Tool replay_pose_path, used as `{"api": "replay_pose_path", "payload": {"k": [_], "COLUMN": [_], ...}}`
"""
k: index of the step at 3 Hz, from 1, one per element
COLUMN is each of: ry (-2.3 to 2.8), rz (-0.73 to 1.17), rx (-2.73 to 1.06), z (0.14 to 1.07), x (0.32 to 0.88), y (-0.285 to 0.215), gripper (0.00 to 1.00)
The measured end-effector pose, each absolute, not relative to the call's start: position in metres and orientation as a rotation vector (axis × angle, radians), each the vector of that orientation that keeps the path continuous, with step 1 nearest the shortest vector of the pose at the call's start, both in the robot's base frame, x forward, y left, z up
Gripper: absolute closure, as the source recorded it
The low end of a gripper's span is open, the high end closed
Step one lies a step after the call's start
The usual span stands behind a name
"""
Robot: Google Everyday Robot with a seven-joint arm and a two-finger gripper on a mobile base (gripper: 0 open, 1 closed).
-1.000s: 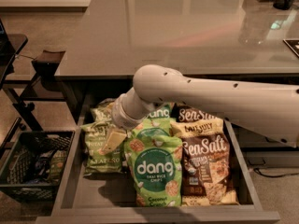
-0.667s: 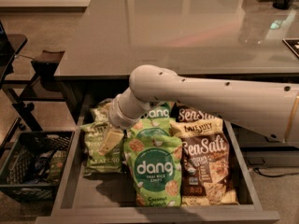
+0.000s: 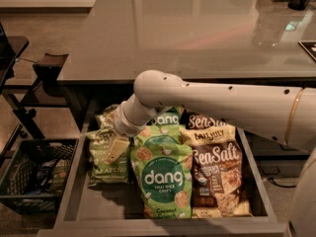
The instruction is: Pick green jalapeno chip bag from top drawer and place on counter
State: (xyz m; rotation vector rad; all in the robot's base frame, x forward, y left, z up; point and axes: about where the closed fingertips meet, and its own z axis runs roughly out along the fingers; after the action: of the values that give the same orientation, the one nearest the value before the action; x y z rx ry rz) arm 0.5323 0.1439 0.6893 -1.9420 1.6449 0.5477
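Observation:
The green jalapeno chip bag (image 3: 101, 168) lies in the left row of the open top drawer (image 3: 74, 191), with its "JALAPENO" lettering showing near the bottom. My gripper (image 3: 116, 151) reaches down from the white arm (image 3: 207, 100) and sits right over the upper middle of that bag, at or touching its surface. Another olive bag is partly hidden behind it under my wrist. The counter (image 3: 197, 28) spreads wide above the drawer.
A bright green "dang" bag (image 3: 160, 177) lies in the middle row and a brown "Sea Salt" bag (image 3: 217, 172) in the right row, with more bags behind them. A black crate (image 3: 34, 177) stands left of the drawer. Dark furniture (image 3: 49, 63) stands at the left.
The arm has shifted slightly left and the gripper has sunk a little closer onto the jalapeno bag. The bags have not moved.

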Motion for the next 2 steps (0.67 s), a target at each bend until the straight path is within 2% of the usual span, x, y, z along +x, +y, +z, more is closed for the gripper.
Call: {"api": "replay_pose_path", "payload": {"k": [2], "ry": [1.669], "rz": [0.585], "rx": [-1.952], "z": [0.6716], "x": [0.5271], "y": [0.1447], "gripper": [0.23]}}
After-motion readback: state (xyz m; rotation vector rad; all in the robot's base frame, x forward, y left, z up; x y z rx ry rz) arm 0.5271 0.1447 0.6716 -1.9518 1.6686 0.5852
